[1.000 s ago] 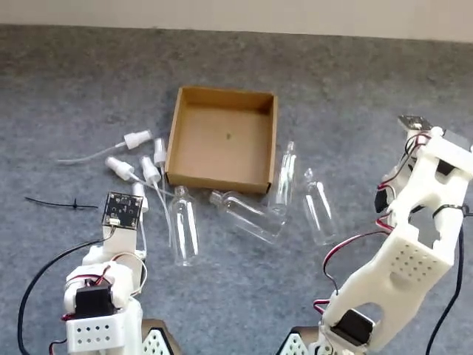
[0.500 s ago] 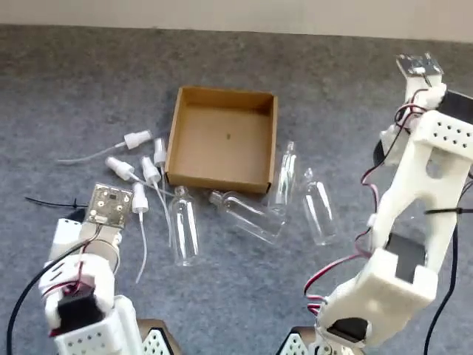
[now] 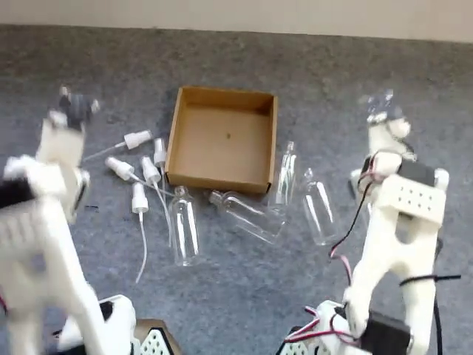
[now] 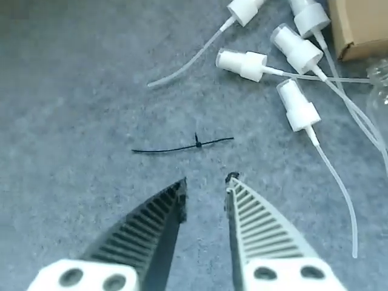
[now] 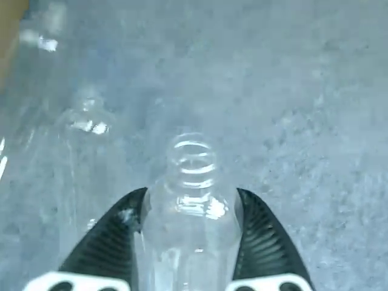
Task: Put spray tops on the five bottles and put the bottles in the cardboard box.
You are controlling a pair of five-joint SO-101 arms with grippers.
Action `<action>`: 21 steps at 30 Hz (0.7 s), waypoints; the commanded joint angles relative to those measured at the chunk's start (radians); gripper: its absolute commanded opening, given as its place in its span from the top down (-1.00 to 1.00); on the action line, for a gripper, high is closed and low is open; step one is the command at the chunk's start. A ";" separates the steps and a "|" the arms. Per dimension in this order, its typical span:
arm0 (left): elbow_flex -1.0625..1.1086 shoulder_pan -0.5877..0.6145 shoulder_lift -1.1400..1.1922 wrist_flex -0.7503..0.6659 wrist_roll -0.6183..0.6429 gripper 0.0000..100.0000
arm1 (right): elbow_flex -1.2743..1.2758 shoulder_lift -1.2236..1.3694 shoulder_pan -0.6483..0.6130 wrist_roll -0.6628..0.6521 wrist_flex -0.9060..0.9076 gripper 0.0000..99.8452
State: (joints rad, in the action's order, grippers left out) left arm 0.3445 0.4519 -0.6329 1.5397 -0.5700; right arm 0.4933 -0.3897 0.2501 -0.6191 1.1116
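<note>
Right gripper (image 5: pixel 193 195) clamps a bottle (image 5: pixel 193 159), neck forward; left gripper (image 4: pixel 206 180) empty, jaws narrowly parted, cable tie (image 4: pixel 182 147) just ahead, spray tops (image 4: pixel 296 104) beyond.

From high above we look down over the whole grey counter (image 3: pixel 332 66), the arms' bases at our near edge and the cardboard box (image 3: pixel 222 148) mid-frame. On the left wrist we sit close behind the left pincer (image 4: pixel 206 182), facing down at the spray tops (image 4: pixel 297 109) that the high view shows beside the box. On the right wrist we look along the right pincer (image 5: pixel 191 194), very near its bottle (image 5: pixel 191 218). Beyond it are the lying bottles (image 5: pixel 85 139), which the high view shares.
</note>
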 commanded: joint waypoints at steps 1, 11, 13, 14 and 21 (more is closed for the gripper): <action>-0.394 -0.048 0.423 0.081 -0.005 0.77 | 0.099 -0.133 -0.016 -0.044 -0.044 0.99; -0.957 -0.209 1.018 0.068 -0.038 0.63 | 0.107 -0.174 -0.016 -0.051 -0.047 0.99; -1.075 -0.234 1.138 0.058 -0.087 0.63 | 0.107 -0.176 -0.016 -0.051 -0.047 0.99; -1.132 -0.242 1.194 0.060 -0.092 0.63 | 0.107 -0.176 -0.016 -0.052 -0.047 0.99; -1.504 -0.255 1.520 0.064 -0.120 0.62 | 0.108 -0.179 -0.016 -0.089 -0.041 0.99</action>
State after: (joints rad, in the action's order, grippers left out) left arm -0.9429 0.2171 0.7741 1.6210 -0.6605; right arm 0.6053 -0.5278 0.2394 -0.6774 1.0871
